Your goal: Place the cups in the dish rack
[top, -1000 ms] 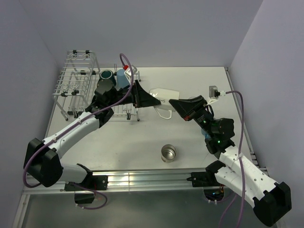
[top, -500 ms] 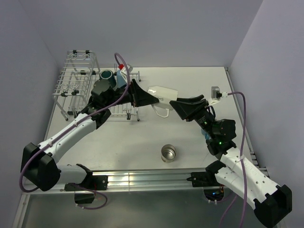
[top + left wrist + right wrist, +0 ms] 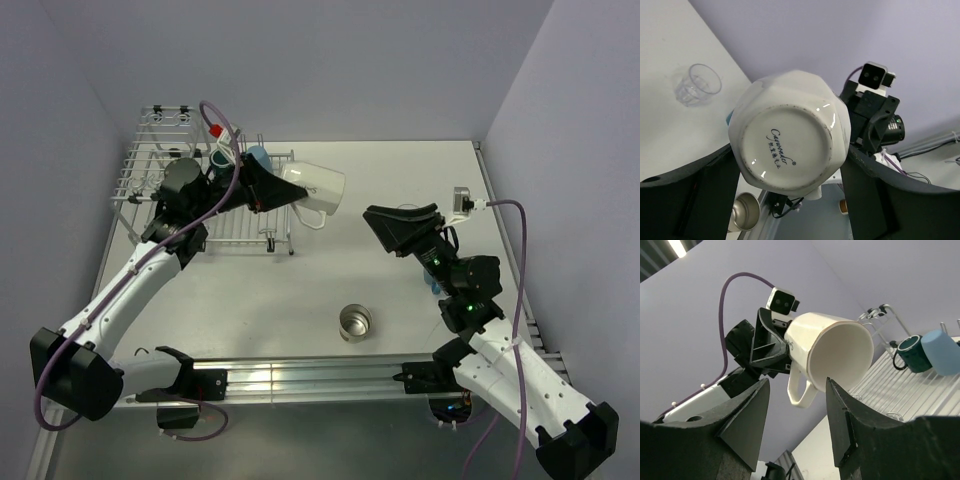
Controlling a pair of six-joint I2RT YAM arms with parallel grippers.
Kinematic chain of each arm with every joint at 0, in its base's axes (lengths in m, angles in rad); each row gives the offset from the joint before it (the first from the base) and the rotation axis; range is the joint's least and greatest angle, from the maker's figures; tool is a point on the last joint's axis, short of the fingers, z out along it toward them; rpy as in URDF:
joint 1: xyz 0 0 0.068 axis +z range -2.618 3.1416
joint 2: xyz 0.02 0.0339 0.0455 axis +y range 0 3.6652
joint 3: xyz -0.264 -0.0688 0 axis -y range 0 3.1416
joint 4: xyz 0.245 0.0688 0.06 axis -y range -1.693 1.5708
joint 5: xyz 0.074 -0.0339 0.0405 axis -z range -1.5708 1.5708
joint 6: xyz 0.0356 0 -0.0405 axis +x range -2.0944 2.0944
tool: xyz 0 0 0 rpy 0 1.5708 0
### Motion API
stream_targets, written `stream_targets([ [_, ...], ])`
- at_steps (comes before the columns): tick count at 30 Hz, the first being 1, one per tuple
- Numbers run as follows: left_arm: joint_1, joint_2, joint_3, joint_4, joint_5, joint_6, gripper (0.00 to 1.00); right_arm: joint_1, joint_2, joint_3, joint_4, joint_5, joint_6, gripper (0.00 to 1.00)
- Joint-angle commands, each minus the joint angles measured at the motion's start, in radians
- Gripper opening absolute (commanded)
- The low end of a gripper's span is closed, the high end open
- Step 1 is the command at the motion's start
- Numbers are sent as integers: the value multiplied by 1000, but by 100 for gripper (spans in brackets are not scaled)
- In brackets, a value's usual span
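Observation:
My left gripper [image 3: 268,188] is shut on the base end of the cream mug [image 3: 316,187] and holds it on its side in the air, by the right end of the dish rack [image 3: 160,185]. The left wrist view shows the mug's bottom [image 3: 786,145] between my fingers [image 3: 875,200]. The dark teal mug [image 3: 222,157] and blue tumbler [image 3: 259,158] sit in the rack. The steel cup [image 3: 354,322] stands on the table. The clear glass [image 3: 695,84] stands on the table. My right gripper [image 3: 400,226] is open and empty, facing the mug [image 3: 832,352].
The rack's taller basket [image 3: 175,125] is at the back left. The right wrist view shows the rack's grid [image 3: 900,385] with the teal mug [image 3: 910,352] and blue tumbler [image 3: 942,352]. A blue object [image 3: 432,284] lies partly hidden under the right arm. Walls close in both sides.
My left gripper has carried the cream mug up and left, away from the right gripper and toward the rack. The right gripper has stayed about where it was.

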Motion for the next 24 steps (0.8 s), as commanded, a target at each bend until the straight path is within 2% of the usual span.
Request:
stream_targets([
  [1,27,-58,72,29,-27,48,0,2,-22,5,-46,41,-38,56],
  [4,51,-62,86,-29,-64,88,0,2,-22,8,-77,50,-50,56],
  [5,55,-62,93,-96,-87,108,0,2,-24,9,-85,58,-56,56],
  [9,70,-56,153,-256,-222,218,0,1,-30,19,-148,75,-82,56],
  [15,76,-1,236,-412,-430,316,0,2,-27,37,-217,86,-122,56],
  [24,76,115,317,-488,-674,398,0,2,-39,49,-289,96,-159,56],
])
